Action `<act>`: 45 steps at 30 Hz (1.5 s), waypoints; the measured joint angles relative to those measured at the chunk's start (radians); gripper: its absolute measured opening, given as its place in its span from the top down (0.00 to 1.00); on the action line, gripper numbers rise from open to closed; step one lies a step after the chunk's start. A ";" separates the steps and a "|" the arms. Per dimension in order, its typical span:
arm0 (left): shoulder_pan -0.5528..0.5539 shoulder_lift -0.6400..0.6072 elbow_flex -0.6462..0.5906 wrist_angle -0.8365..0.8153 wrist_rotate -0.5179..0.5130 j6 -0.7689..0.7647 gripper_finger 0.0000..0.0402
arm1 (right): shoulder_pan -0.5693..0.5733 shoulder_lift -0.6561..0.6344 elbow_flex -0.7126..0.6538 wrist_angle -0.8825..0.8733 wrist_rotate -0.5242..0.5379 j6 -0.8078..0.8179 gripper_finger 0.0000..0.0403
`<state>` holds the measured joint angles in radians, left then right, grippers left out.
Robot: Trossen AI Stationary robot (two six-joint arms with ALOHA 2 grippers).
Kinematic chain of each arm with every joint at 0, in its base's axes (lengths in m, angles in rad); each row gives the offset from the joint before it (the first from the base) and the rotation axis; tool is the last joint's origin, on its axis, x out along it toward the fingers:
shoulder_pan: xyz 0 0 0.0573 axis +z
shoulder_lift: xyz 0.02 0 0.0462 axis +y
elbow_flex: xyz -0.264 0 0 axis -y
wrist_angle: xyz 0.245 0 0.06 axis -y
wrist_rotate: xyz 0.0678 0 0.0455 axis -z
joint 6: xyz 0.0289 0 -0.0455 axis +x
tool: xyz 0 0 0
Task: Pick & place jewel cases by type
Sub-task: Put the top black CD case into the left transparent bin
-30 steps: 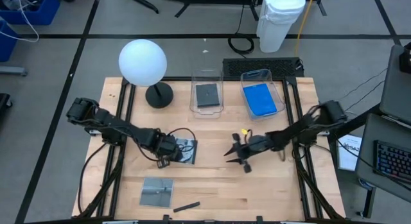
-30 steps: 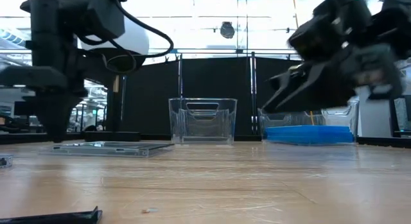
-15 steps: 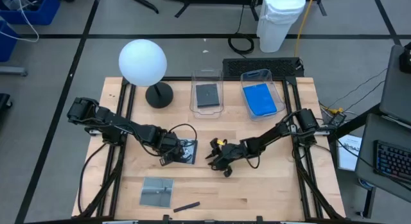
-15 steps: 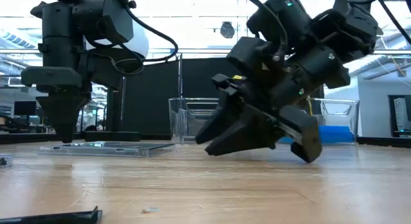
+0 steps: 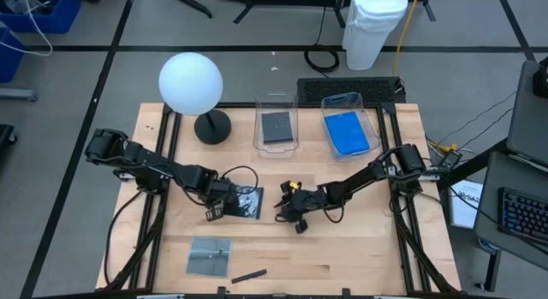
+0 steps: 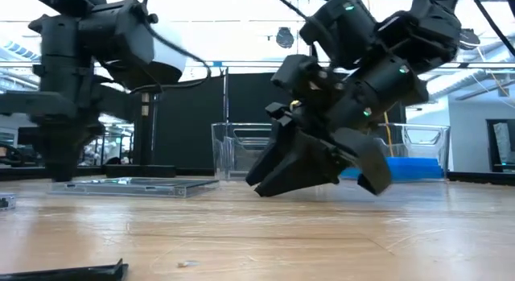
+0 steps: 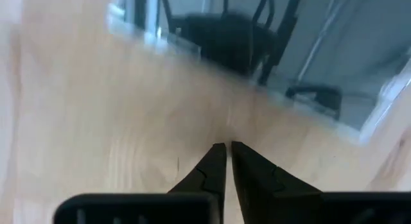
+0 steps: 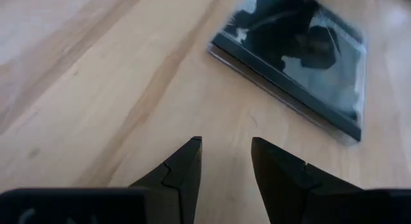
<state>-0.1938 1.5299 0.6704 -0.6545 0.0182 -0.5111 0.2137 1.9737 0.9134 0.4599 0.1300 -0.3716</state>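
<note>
A dark jewel case (image 5: 248, 201) lay flat near the middle of the table (image 5: 360, 248), with the left gripper (image 5: 215, 212) at its left edge and the right gripper (image 5: 285, 212) just beside its other side. From above I could not tell how either pair of fingers stood. The left wrist view showed its fingers (image 7: 215, 166) pressed nearly together over bare wood, pinching nothing; the right wrist view showed its fingers (image 8: 183, 166) spread apart, empty, with that case (image 8: 292, 54) ahead of them. A 2nd, light grey case (image 5: 210, 254) lay near the front edge, by a small dark stick (image 5: 248, 275). At the back, 1 clear tub (image 5: 276, 147) held a dark case (image 5: 276, 127), and another tub (image 5: 372, 119) held a blue case (image 5: 347, 132). The low view and the right wrist view showed the centre case (image 6: 133, 185) lying level.
</note>
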 joint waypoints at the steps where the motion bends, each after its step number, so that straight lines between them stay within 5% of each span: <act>1: 0.005 0.000 0.000 0.039 -0.008 0.010 0.94 | -0.007 0.000 0.011 -0.030 -0.002 0.028 0.68; 11: 0.058 0.009 -0.006 0.298 -0.006 0.087 0.98 | -0.044 0.001 0.041 -0.050 0.009 0.059 0.68; 19: 0.059 0.010 -0.012 0.362 -0.020 0.120 0.93 | -0.051 0.004 0.035 0.023 0.192 -0.083 0.68; 45: 0.054 0.014 -0.011 0.416 -0.075 0.128 0.92 | 0.000 -0.060 0.087 0.231 0.186 -0.215 0.68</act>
<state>-0.1396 1.5435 0.6599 -0.2384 -0.0572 -0.3828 0.2134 1.9133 1.0008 0.6910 0.3164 -0.5869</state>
